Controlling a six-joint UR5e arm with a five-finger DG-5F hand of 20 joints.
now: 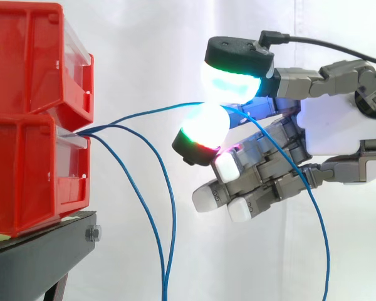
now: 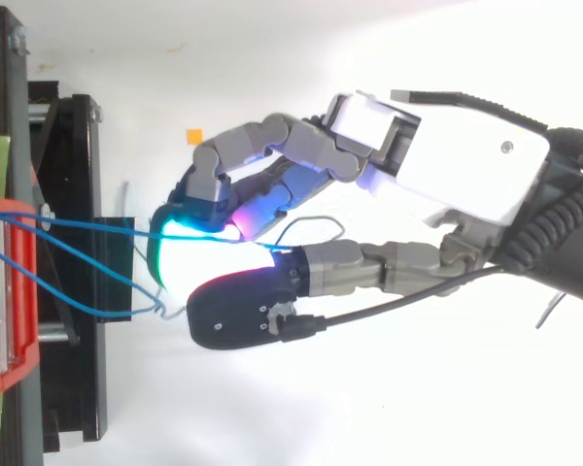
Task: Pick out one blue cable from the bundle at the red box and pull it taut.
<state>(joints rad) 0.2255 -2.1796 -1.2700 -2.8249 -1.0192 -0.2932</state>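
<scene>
Just off the front of the stacked red bins [image 1: 25,169], I see the hand [image 1: 335,128] clamped on one blue cable [image 1: 144,115]. It pinches the cable between two glowing fingertips [image 1: 235,78], and its other fingers curl below. The cable is thin, glossy and bright blue. It leaves the gap between the upper and lower bin, rises in a shallow arc to the pinch, then drops slack past the palm. Two more blue cables [image 1: 172,213] hang in loose loops from the same gap, beside the black stand [image 1: 44,251]. Small print on one pale fingertip is too fine for me to read.
</scene>
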